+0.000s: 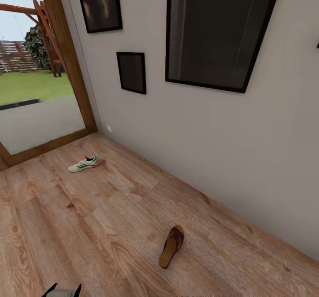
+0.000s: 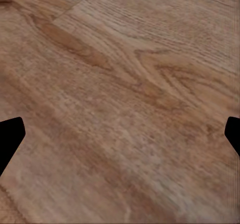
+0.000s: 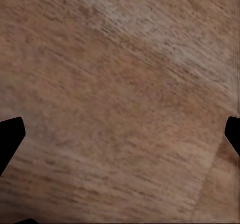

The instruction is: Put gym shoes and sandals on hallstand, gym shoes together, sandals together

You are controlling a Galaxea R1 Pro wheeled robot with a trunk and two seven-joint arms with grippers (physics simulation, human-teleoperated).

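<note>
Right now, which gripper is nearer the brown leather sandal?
Probably left, unconfirmed. The left gripper sits at the head view's bottom edge, left of the brown leather sandal. The right gripper faces wood-plank floor; its position relative to the sandal can't be judged.

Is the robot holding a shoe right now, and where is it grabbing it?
No, nothing is held. The left gripper and right gripper are both open over bare floor. One gym shoe and one sandal lie on it.
</note>
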